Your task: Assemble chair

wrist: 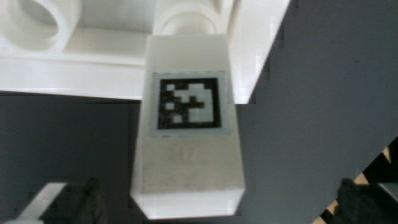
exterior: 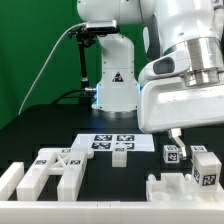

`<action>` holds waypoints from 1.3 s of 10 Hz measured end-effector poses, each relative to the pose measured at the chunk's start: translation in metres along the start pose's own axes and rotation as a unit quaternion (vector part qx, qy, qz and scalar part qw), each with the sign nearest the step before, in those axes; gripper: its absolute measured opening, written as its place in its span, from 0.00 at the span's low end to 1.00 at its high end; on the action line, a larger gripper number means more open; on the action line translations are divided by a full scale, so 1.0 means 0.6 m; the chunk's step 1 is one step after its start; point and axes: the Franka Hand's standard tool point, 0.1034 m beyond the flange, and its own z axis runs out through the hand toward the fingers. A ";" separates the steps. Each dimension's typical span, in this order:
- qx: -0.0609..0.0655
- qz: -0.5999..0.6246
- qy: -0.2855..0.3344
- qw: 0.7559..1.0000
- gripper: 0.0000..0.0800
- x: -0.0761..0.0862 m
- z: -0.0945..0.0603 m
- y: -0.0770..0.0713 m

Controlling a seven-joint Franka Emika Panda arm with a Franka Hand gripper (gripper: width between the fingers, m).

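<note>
Claw (wrist: 217, 198) open wide, fingers (wrist: 64, 205) clear either side of long white plastic block with square black-and-white tag (wrist: 189, 110). More white blocky chair pieces (exterior: 58, 178) on black desk (exterior: 60, 135).

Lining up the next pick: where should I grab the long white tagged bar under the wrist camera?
Probably pinch the bar across its long side faces, from straight above, near its free end: tag face up, bare table flanks both sides.

the arm (exterior: 113, 75) rises from its base at the back and bends forward – its bulky white wrist (exterior: 185, 85) hangs low at the exterior view's right, pointing down. the gripper (wrist: 217, 198) is spread wide, its dark fingers (wrist: 63, 200) well apart.
</note>
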 end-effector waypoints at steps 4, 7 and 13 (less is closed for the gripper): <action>0.007 0.007 -0.134 0.991 0.81 -0.015 0.014 0.009; 0.012 0.016 -0.180 0.983 0.66 -0.008 0.019 0.005; -0.008 0.119 -0.175 0.977 0.37 -0.005 0.019 0.009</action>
